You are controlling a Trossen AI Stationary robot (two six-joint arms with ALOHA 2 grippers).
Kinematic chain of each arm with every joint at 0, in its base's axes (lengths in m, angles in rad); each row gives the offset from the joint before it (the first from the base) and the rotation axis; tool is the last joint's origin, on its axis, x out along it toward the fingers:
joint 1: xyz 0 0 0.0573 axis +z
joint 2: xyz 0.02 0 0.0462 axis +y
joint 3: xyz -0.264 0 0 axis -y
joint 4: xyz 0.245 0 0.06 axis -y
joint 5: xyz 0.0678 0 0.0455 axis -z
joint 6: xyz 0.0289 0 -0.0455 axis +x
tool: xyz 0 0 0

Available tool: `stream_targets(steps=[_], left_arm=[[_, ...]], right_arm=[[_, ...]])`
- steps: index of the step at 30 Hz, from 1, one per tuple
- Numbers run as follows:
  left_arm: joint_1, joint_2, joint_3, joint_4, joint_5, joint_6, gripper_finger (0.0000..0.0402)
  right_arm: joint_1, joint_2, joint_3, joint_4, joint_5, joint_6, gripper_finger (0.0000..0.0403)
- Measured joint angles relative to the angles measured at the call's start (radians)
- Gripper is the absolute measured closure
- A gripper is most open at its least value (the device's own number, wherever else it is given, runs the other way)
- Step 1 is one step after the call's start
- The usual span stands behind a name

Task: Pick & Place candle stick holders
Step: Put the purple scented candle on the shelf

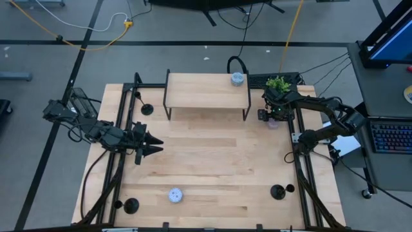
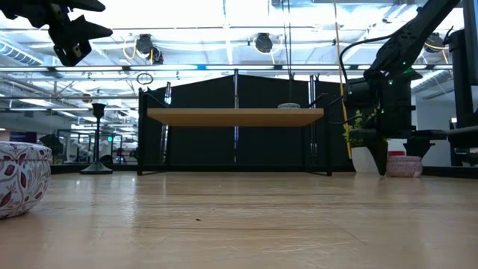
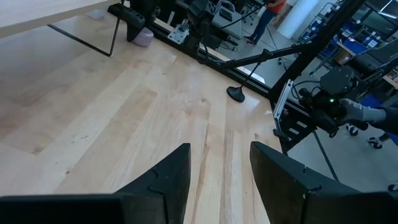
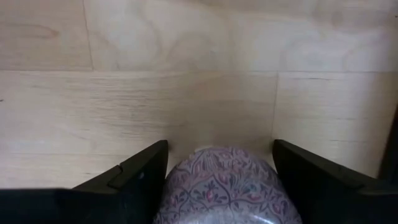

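Three matte-black candle stick holders stand on their disc bases on the table: one at the far left (image 1: 147, 109), one at the near left (image 1: 131, 206) and one at the near right (image 1: 278, 191). The near-right one also shows in the left wrist view (image 3: 236, 93). My left gripper (image 1: 154, 145) is open and empty, raised above the table's left side (image 3: 219, 149). My right gripper (image 1: 273, 118) is open at the far right and points down. Its fingers stand on either side of a patterned lavender puck (image 4: 227, 183). I cannot tell whether they touch it.
A wooden shelf on black legs (image 1: 207, 91) stands at the far middle with a blue puck (image 1: 237, 78) on it. A green potted plant (image 1: 278, 84) stands just beyond my right gripper. A white patterned puck (image 1: 176, 194) lies near the front edge. Black frame rails (image 1: 302, 174) run along both sides.
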Motion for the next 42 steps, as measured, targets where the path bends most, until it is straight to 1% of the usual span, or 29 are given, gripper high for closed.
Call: stream_targets(steps=[4,9,17,21,23,28,37,42], left_arm=[[0.0,0.0,0.0,0.0,0.0,0.0,0.0231],[0.0,0.0,0.0,0.0,0.0,0.0,0.0231],[0.0,0.0,0.0,0.0,0.0,0.0,0.0231],[0.0,0.0,0.0,0.0,0.0,0.001,0.0231],[0.0,0.0,0.0,0.0,0.0,0.003,0.0231],[0.0,0.0,0.0,0.0,0.0,0.004,0.0231],[0.0,0.0,0.0,0.0,0.0,0.019,0.0231],[0.0,0.0,0.0,0.0,0.0,0.019,0.0231]], right_arm=[[0.0,0.0,0.0,0.001,-0.027,-0.003,0.0121],[0.0,0.0,0.0,0.001,-0.029,-0.027,0.0107],[0.0,0.0,0.0,-0.006,-0.029,-0.056,0.0074],[0.0,0.0,0.001,-0.04,-0.026,-0.047,0.0052],[0.0,0.0,0.0,-0.092,-0.028,-0.042,0.0047],[0.0,0.0,0.0,-0.158,-0.027,-0.049,0.0048],[0.0,0.0,0.0,-0.164,-0.032,-0.046,0.0049],[0.0,0.0,-0.002,-0.161,-0.058,-0.045,0.0061]])
